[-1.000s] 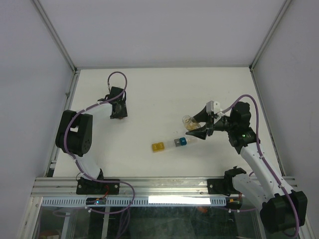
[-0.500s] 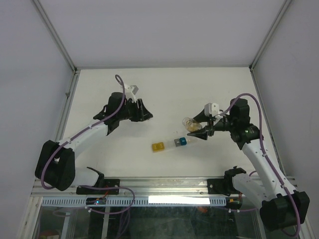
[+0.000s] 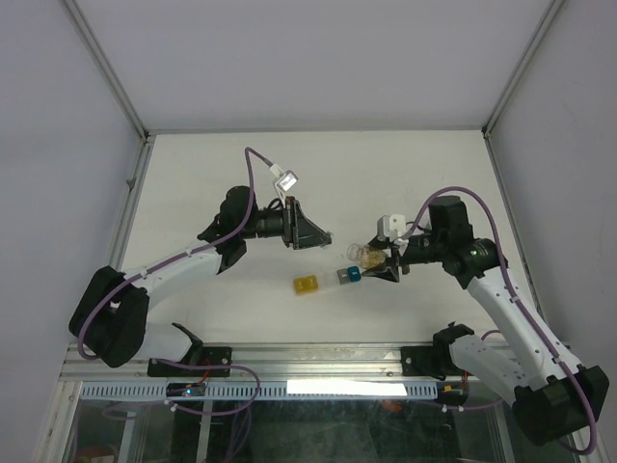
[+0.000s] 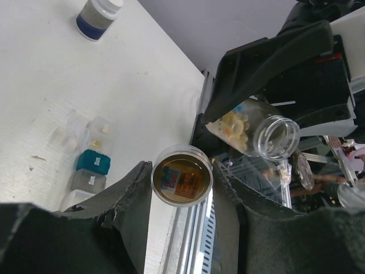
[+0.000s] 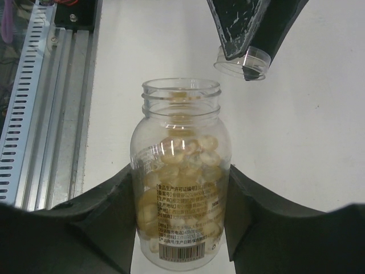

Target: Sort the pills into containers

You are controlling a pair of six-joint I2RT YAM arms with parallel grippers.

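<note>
My right gripper (image 3: 378, 262) (image 5: 181, 191) is shut on a round clear vial (image 5: 181, 171) (image 3: 358, 253) of tan-orange pills, its mouth open and held above the table. My left gripper (image 3: 313, 236) (image 4: 182, 184) is shut on the vial's clear cap (image 4: 182, 174) (image 5: 243, 61), just beyond the vial's mouth (image 4: 277, 136). The container strip lies on the table below them: yellow compartment (image 3: 306, 285), grey (image 3: 342, 277) (image 4: 86, 181), blue (image 3: 354, 274) (image 4: 92, 162), and clear ones (image 4: 98, 129) holding a tiny tan piece.
A small dark bottle with a white cap (image 4: 98, 15) stands on the table beyond the strip. The aluminium rail (image 3: 308, 359) (image 5: 40, 103) runs along the near table edge. Enclosure walls and frame posts (image 3: 133, 164) bound the table.
My left arm has swung from the back left to the middle, up to the vial. My right gripper has come down slightly with the vial.
</note>
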